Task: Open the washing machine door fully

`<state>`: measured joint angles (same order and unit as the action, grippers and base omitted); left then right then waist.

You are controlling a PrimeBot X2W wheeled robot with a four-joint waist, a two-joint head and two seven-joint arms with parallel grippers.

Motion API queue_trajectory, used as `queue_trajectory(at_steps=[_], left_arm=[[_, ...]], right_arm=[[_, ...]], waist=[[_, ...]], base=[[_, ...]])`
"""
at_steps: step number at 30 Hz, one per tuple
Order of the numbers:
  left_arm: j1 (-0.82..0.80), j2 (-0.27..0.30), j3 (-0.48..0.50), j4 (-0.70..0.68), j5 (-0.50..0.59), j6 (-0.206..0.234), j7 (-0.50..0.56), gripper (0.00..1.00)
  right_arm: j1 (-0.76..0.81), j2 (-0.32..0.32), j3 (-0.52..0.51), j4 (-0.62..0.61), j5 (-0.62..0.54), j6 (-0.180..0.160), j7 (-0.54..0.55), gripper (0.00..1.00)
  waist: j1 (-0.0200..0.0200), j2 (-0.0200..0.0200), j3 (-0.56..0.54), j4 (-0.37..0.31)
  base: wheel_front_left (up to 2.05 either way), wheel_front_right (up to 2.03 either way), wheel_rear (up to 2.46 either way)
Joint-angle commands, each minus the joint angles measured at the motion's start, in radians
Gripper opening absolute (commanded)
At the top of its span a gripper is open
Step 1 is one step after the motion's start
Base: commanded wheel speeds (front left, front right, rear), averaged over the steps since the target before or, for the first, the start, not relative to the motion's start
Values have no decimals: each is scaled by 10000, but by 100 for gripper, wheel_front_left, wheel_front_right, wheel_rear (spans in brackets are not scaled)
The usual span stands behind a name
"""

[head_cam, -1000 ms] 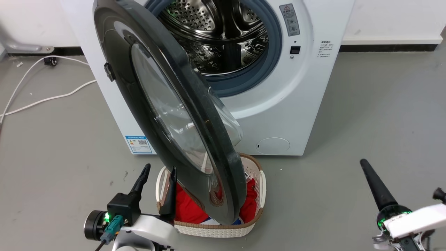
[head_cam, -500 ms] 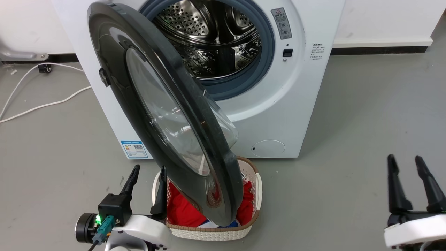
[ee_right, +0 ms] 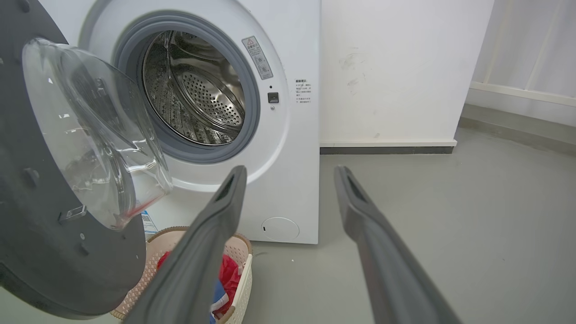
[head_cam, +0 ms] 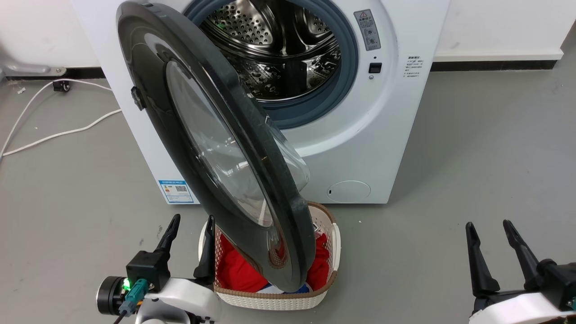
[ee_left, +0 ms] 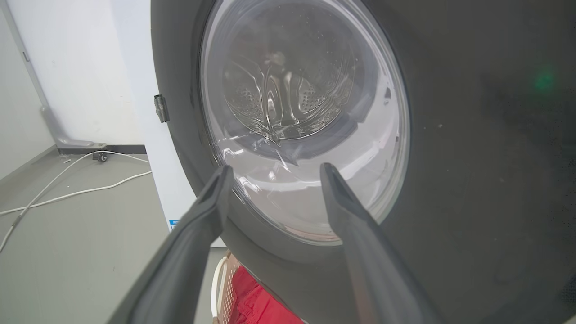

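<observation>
From the head: finds the washing machine door [head_cam: 216, 148] swung partway out from the white washing machine [head_cam: 360, 148], hinged at the left, its near edge hanging over a woven basket [head_cam: 274, 302] of red laundry [head_cam: 238, 270]. Places the left gripper [head_cam: 193, 217] near-left beside the basket, fingers spread and empty. Places the right gripper [head_cam: 488, 222] near-right, well apart from the door, likewise spread and empty.

From the left wrist: looks between parted fingers at the door's outer face and glass bowl [ee_left: 306, 112].

From the right wrist: looks past parted fingers to the steel drum [ee_right: 198, 90], with the door's inner side at the left.
</observation>
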<state>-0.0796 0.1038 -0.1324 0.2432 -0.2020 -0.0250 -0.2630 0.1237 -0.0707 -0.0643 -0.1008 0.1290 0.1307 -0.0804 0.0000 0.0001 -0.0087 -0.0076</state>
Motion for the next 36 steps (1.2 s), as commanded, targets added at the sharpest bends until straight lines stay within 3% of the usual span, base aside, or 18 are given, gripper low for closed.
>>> queue_trajectory(at_steps=[1,16,17,18,19,29,36], left_arm=[[52,20,-3,7,-18,52,-26,100],[5,36,-9,-14,-69,163,-26,100],[2,40,-5,-12,-78,163,-26,70],[6,44,-10,-5,-93,155,-26,28],[13,47,-19,-6,-98,150,-26,0],[-20,99,27,-292,-204,286,102,0],[-290,183,132,-1892,-109,628,372,0]], right_arm=[[119,63,-21,52,-43,1,-46,100],[-92,156,154,101,-166,1,84,100],[-95,161,157,95,-164,1,97,100],[-95,164,158,85,-173,1,98,100],[-94,166,155,73,-185,1,107,100],[-235,190,172,120,-102,1,143,100],[-335,205,111,99,-67,1,114,100]], waist=[[0,-1,-2,4],[0,-1,26,-38],[0,-1,18,-40],[0,-1,10,-41],[0,-1,5,-41],[0,-1,45,-80],[0,-1,67,64]], base=[[0,0,0],[0,0,0],[0,0,0],[0,0,0],[0,0,0],[0,0,0],[0,0,0]])
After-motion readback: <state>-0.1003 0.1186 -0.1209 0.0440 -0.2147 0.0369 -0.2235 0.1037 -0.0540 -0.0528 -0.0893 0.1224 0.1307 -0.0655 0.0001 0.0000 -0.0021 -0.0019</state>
